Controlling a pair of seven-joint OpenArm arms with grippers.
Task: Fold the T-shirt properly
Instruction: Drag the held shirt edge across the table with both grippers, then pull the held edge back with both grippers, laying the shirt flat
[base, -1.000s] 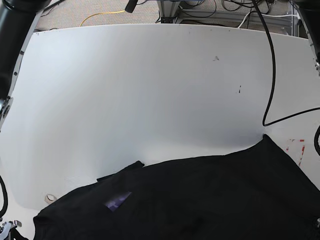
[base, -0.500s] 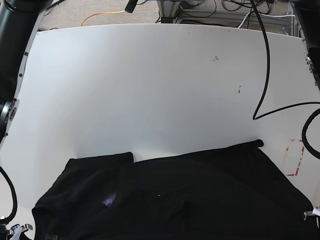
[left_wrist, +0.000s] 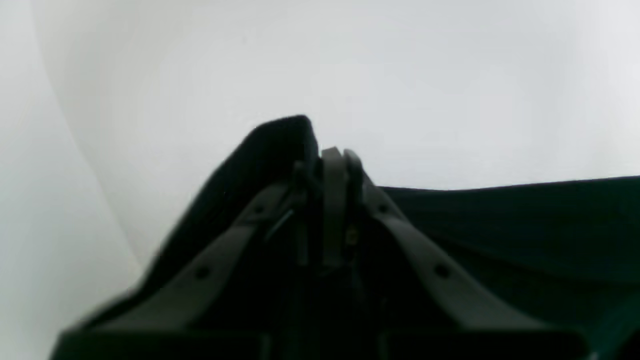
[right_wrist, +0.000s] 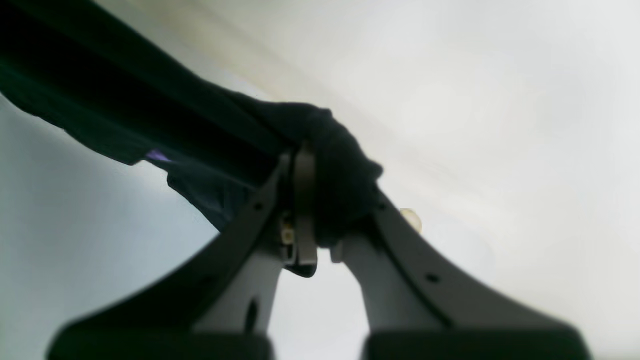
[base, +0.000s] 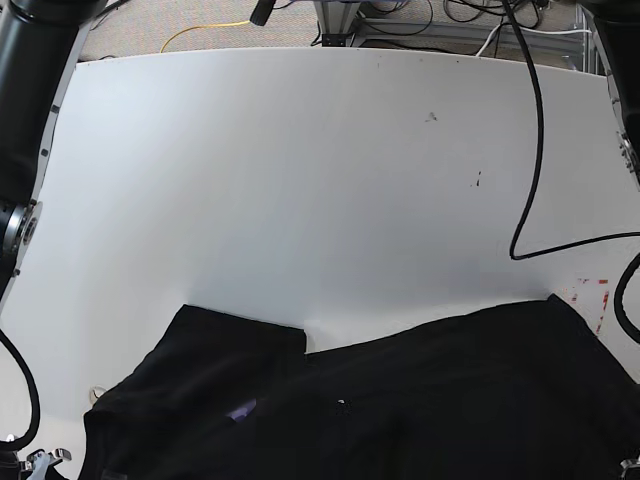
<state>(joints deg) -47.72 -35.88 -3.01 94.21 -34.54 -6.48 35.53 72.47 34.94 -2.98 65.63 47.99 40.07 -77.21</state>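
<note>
Gripping the T-shirt (base: 400, 400) at two points, both arms appear to be in the spreading-out stage, before any fold is made. The left hand (left_wrist: 334, 160) has its jaws pressed together on a raised edge of the black fabric, which peaks beside the fingertips and falls away to either side. The right hand (right_wrist: 320, 200) is likewise clamped, with a bunched wad of cloth caught between its fingers and the rest of the garment trailing off to the upper left of that view. In the base view the shirt lies crumpled along the near edge of the white worktop (base: 300, 180), one flap pushed out toward the middle on the left and much of the fabric running out of view at the bottom. A black cable (base: 535, 150) hangs over the far right of the worktop, apart from the cloth. Next, I judge, the shirt needs drawing out toward the worktop's centre and laying flat, with both grips kept firm and evenly tensioned so the limp cloth does not slip or bunch.
</note>
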